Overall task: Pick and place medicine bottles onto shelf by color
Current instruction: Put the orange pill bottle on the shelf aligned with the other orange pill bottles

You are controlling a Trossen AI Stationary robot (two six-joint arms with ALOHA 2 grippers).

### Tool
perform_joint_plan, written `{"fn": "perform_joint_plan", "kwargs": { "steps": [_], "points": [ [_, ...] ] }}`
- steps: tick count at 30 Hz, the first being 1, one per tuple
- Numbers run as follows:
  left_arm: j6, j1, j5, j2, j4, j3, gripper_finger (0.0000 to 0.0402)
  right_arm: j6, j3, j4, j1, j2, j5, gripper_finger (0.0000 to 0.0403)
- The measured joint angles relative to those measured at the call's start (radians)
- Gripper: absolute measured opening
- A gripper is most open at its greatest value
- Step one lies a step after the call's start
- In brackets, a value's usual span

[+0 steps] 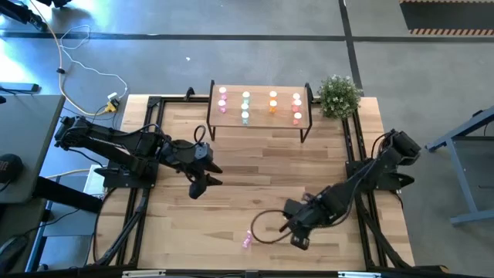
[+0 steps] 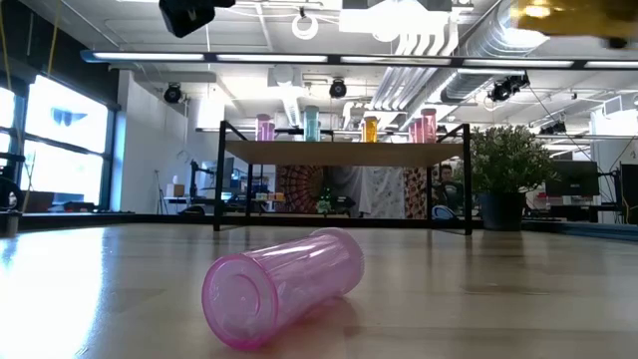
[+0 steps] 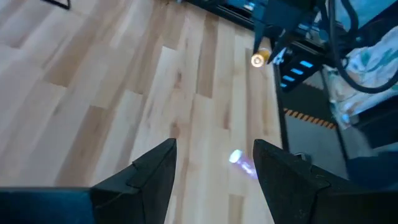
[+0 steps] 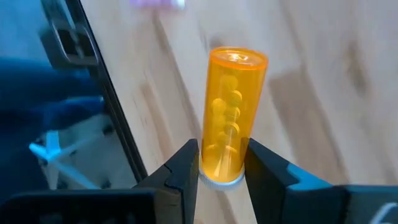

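**Op A:** Starting at my left: the left gripper (image 1: 207, 179) hangs over the middle-left of the table (image 1: 255, 170), fingers spread with nothing between them. In its wrist view I see a pink bottle lying on the planks through the gap between its fingers (image 3: 155, 174).

**Op B:** And the shelf?

**Op A:** The shelf (image 1: 258, 116) sits at the far edge, centre, with bottles standing in four short rows: pink bottles (image 1: 222, 100), then pale green bottles (image 1: 245, 106), orange ones (image 1: 272, 103), and the salmon-red bottles (image 1: 296, 108) nearest the potted plant (image 1: 340, 94). From table height I count pink, green, orange and reddish-pink tops along the board.

**Op B:** Anything loose on the table?

**Op A:** One pink bottle (image 2: 284, 285) lies on its side near the front edge, roughly centre, its base toward the low camera. It's just to the left of my right arm.

**Op B:** The right side, then.

**Op A:** The right gripper (image 1: 299, 234) is low over the front-right of the table, pinching an orange bottle (image 4: 230, 112) at its capped end; the bottle juts out past the fingertips, tablets visible inside. It's up off the wood, beside the black frame rail.
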Motion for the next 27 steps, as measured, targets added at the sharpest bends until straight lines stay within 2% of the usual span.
{"fn": "perform_joint_plan", "kwargs": {
  "steps": [13, 21, 27],
  "points": [
    [-0.138, 0.102, 0.162, 0.000, 0.055, 0.000, 0.0202, -0.346, 0.182, -0.094, -0.179, 0.000, 0.217, 0.0097],
    [-0.235, 0.191, 0.266, 0.000, 0.134, 0.000, 0.0202, -0.642, 0.251, -0.109, -0.268, 0.000, 0.410, 0.0097],
    [-0.323, 0.236, 0.297, 0.000, 0.163, 0.000, 0.0202, -0.946, 0.290, -0.112, -0.310, 0.000, 0.544, 0.0097]
  ]
}}
